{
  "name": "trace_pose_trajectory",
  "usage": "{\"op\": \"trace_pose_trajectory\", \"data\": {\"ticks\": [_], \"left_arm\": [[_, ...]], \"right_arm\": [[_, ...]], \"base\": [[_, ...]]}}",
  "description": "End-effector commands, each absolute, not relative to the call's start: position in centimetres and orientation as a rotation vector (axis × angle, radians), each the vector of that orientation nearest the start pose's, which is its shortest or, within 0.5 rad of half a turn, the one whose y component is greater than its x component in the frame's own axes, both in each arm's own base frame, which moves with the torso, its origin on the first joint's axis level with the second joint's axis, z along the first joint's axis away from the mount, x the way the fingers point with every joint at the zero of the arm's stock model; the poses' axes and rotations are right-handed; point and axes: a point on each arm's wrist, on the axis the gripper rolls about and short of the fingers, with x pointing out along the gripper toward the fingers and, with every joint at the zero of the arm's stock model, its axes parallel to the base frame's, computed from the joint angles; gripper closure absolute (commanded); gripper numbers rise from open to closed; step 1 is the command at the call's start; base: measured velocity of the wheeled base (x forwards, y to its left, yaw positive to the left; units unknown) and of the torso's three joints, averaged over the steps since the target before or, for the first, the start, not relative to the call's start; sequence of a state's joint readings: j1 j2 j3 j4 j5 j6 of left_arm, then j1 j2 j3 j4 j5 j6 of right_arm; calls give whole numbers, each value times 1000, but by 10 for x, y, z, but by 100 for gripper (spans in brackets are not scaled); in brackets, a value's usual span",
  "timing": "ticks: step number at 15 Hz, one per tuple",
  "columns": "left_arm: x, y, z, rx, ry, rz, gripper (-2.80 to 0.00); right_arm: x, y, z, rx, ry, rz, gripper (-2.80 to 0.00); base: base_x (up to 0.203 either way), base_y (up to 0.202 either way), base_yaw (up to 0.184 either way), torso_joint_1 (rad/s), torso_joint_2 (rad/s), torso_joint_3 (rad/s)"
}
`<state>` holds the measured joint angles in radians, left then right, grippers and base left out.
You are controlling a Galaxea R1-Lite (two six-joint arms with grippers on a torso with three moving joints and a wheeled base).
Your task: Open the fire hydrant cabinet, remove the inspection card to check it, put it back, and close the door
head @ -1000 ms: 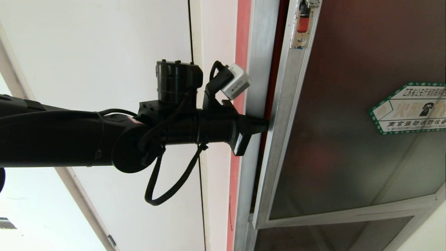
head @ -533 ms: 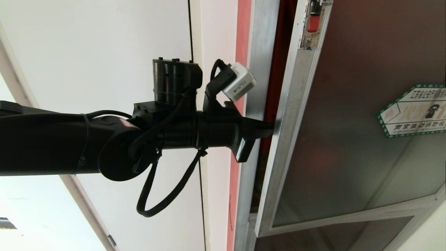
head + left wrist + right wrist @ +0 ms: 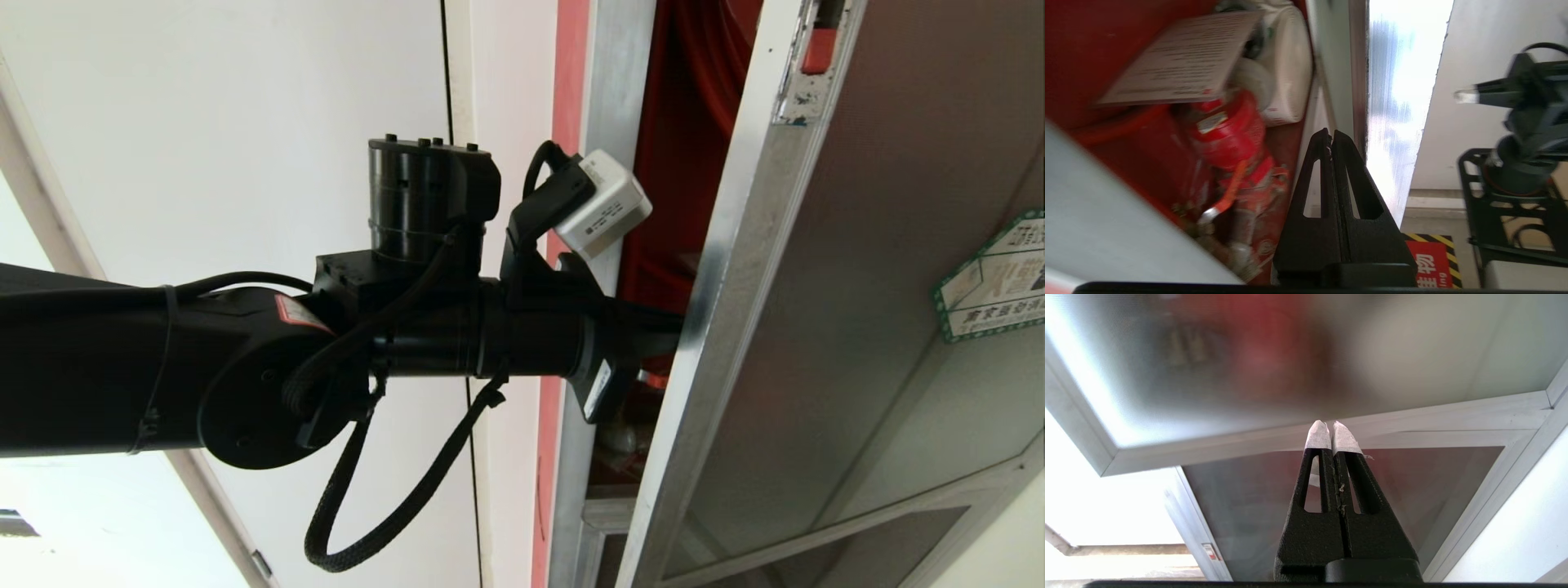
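The fire hydrant cabinet [image 3: 604,122] stands with its door [image 3: 735,269] swung partly open, and the red interior [image 3: 694,122] shows in the gap. The door has dark glass, a green-bordered hexagonal sticker [image 3: 992,278] and a small red latch [image 3: 819,49]. My left gripper [image 3: 673,322] is shut on nothing, its tips against the inner side of the door's free edge [image 3: 1392,102]. Inside, the left wrist view shows the inspection card [image 3: 1180,57], a pale printed sheet hanging above the red valve [image 3: 1229,130]. My right gripper [image 3: 1332,424] is shut and parked low, facing the door's bottom rail.
A white hose roll [image 3: 1286,65] sits beside the card inside the cabinet. A shorter lower glass panel [image 3: 1290,506] lies under the door. A white wall [image 3: 245,122] fills the left. A red floor sign with yellow-black stripes [image 3: 1431,265] lies below.
The door has swung further open, widening the gap onto the red interior. My left gripper has moved to the right with the door's edge, staying shut.
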<state>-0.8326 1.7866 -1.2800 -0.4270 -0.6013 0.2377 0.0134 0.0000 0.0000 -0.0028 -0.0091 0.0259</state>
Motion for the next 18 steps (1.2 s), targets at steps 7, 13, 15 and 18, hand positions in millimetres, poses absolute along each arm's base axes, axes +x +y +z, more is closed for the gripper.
{"op": "trace_pose_trajectory", "data": {"ticks": [7, 13, 15, 18], "left_arm": [[179, -274, 277, 199, -126, -1556, 0], [142, -300, 265, 207, -91, -1694, 0], [134, -308, 261, 210, -84, -1723, 0], [130, -317, 257, 217, -76, -1705, 0]], "right_arm": [[-23, 0, 76, 25, 0, 6, 0], [-23, 0, 76, 25, 0, 6, 0], [-23, 0, 76, 25, 0, 6, 0], [-23, 0, 76, 25, -1, 6, 0]], "base": [[0, 0, 0, 0, 0, 0], [0, 0, 0, 0, 0, 0], [0, 0, 0, 0, 0, 0], [0, 0, 0, 0, 0, 0]]}}
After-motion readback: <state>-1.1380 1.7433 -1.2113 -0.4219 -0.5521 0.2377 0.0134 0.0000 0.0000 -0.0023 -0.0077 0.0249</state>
